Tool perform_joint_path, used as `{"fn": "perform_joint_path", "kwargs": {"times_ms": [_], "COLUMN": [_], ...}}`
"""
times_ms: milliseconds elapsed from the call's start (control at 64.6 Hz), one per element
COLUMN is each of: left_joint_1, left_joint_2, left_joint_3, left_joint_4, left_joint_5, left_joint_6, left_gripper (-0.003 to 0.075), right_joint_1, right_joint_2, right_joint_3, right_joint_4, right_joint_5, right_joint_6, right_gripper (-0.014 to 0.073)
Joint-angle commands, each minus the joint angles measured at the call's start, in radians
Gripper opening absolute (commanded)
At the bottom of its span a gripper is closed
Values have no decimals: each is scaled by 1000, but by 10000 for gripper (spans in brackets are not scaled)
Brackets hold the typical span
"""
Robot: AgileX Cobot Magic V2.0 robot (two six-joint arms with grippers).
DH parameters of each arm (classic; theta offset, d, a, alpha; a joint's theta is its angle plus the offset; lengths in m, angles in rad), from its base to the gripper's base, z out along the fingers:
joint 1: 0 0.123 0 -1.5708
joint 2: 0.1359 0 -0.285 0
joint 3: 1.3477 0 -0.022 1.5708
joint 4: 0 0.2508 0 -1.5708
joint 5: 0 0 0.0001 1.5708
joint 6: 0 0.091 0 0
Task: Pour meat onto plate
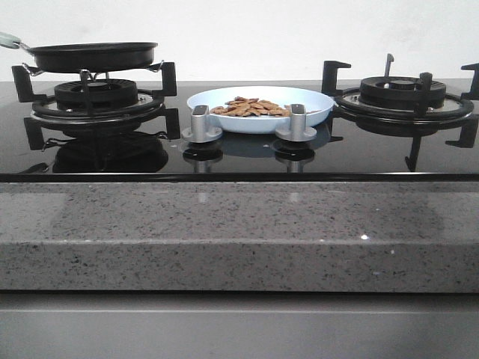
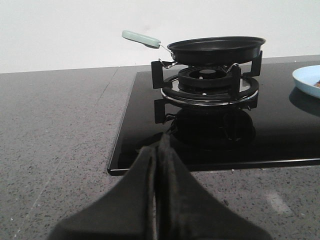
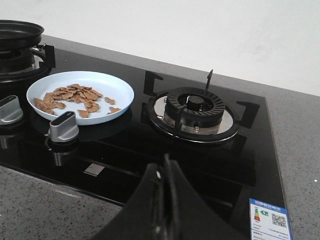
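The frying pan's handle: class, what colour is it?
Pale mint green; the handle on the black frying pan shows best in the left wrist view.

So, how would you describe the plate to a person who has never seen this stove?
Look at the black glass hob with two gas burners. Between the burners, just behind the two silver knobs, lies the plate. It alone is pale blue, shallow and round, and holds the meat; the frying pan on the left burner is black.

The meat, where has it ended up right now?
In the front view the meat lies heaped on the pale-blue plate, mid-hob between the two burners, just behind the two silver knobs.
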Motion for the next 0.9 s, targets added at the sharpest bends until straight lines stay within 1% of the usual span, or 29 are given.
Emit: {"fn": "perform_joint_path", "kwargs": {"times_ms": [0,124,201,341,449,558,697,759,883], "left_joint_1": [1,1,1,1,1,1,1,1,1], "left_joint_2": [-17,-17,-17,-17,-17,-17,-17,-17,-17], "left_joint_3": [7,7,7,7,7,7,7,7,7], "left_joint_4": [-9,-9,-9,-9,-9,-9,-9,-9,-9], "left_joint_5": [-71,-71,-71,-71,-71,-71,-73,-73,-73], "left_joint_6": [-11,-11,-11,-11,-11,-11,-11,-11,-11], "left_gripper": [-20,-20,-20,-20,-20,-20,-20,-20,-20], "right_joint_1": [1,1,0,-51,-121,-178,-193,-193,-193], "right_joint_2": [7,7,4,-45,-128,-211,-273,-291,-291], "right_joint_3": [-25,-25,0,122,235,332,408,409,410], "right_joint_4": [6,7,-1,-19,-17,-17,-17,-17,-17], "right_joint_5": [-81,-82,-121,-264,-325,-318,-317,-277,-254], "right_joint_6": [-8,-8,-8,-5,49,111,124,124,124], "right_gripper": [-60,-60,-60,-60,-60,-60,-60,-60,-60]}}
